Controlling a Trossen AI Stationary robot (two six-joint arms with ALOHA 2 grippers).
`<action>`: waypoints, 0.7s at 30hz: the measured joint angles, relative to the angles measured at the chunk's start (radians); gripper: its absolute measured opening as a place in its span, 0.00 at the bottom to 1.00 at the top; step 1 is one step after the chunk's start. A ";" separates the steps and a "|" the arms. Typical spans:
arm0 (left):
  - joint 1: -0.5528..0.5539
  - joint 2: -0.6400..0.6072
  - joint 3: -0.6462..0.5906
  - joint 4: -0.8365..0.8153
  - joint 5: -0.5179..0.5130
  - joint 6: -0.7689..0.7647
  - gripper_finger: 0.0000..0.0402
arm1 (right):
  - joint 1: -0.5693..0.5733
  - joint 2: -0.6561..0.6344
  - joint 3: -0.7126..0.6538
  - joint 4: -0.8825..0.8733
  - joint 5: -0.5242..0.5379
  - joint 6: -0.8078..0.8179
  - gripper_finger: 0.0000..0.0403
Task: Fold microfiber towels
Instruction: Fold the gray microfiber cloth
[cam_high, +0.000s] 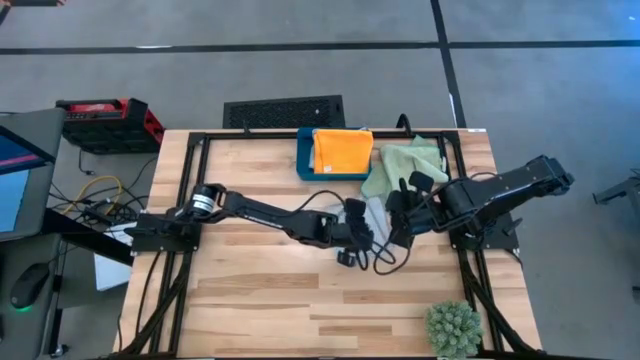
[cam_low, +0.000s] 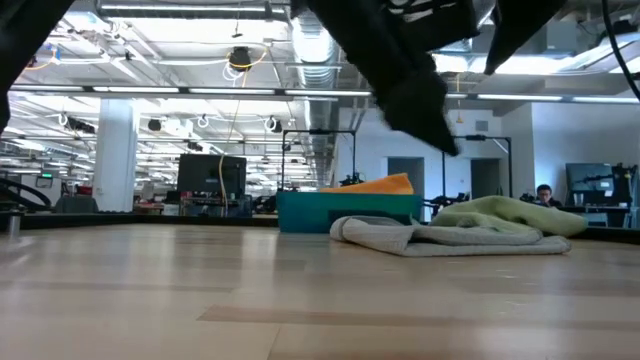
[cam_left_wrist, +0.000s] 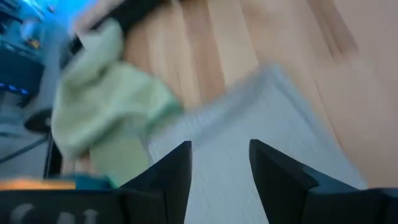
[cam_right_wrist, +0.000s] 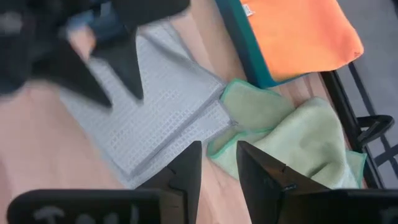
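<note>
A pale grey towel (cam_high: 375, 213) lies folded flat on the table's middle, with layered edges showing in the right wrist view (cam_right_wrist: 149, 118). My left gripper (cam_left_wrist: 221, 168) hangs open just above it, its fingers apart over the cloth and clear of it. A light green towel (cam_high: 405, 165) lies crumpled beside the grey one on its far right side (cam_right_wrist: 292, 137). An orange towel (cam_high: 342, 150) rests flat on top of a dark teal box (cam_high: 305, 160). My right gripper (cam_right_wrist: 219, 168) stands open above the grey and green towels' edges, with nothing between its fingers.
A spiky green plant ball (cam_high: 453, 328) sits at the near right corner. The teal box stands at the table's far edge. A red toolbox (cam_high: 105, 120) lies off the table at the far left. Bare wood spreads over the near half and the left side.
</note>
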 joint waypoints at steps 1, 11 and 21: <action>-0.005 -0.008 0.000 -0.054 -0.008 -0.002 0.38 | 0.008 0.000 0.000 -0.003 -0.003 0.000 0.31; -0.034 -0.025 -0.013 -0.338 0.147 -0.115 0.38 | 0.149 0.017 -0.155 0.159 -0.078 -0.078 0.31; -0.028 -0.011 -0.073 -0.306 0.083 -0.125 0.38 | 0.248 0.130 -0.200 0.332 -0.093 -0.099 0.31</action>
